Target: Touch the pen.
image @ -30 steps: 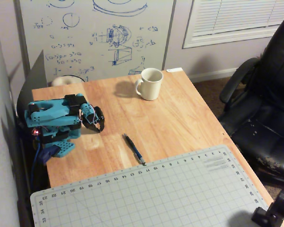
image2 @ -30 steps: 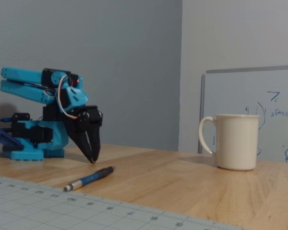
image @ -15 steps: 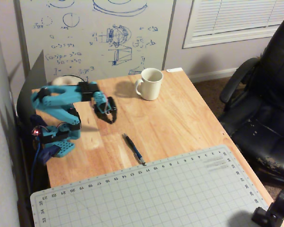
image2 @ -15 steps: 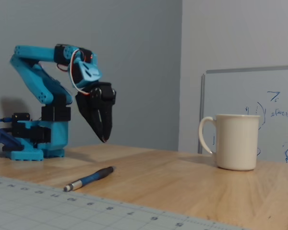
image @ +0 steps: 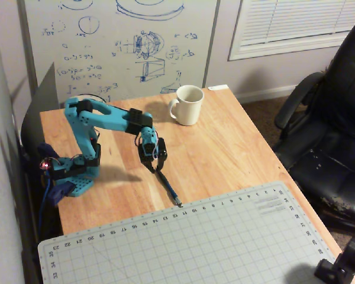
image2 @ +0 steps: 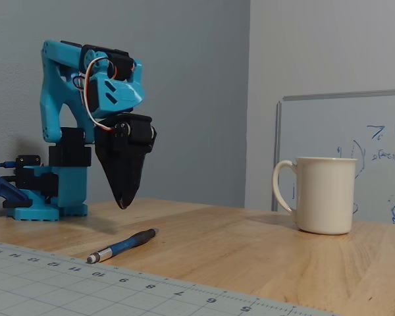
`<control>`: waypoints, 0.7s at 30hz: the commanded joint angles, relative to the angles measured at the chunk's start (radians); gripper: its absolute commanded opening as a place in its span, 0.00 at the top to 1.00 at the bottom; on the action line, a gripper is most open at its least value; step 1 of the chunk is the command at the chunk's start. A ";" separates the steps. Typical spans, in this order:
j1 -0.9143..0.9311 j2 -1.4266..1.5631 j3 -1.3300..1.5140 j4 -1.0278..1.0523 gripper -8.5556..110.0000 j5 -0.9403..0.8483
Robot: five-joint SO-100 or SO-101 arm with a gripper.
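Gripper (image2: 122,201) of the blue printed arm (image: 100,116) hangs tips-down with its black jaws nearly together, holding nothing, clear above the pale wooden table (image: 225,148). Just below and slightly nearer lies the thin dark pen (image2: 122,245), its long axis running from under the gripper (image: 153,165) toward the near right in the overhead view (image: 168,187).

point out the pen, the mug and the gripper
pen (image: 168,184), overhead view, mid barrel
mug (image2: 326,194), fixed view, side wall
gripper (image2: 122,203), fixed view, at the fingertips

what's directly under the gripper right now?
The gripper hangs in the air above bare wood table. The pen lies lower in the fixed view, untouched. In the overhead view the gripper covers the pen's upper end.
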 commanded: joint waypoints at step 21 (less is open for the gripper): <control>-0.017 -0.327 -0.370 -0.005 0.93 -0.014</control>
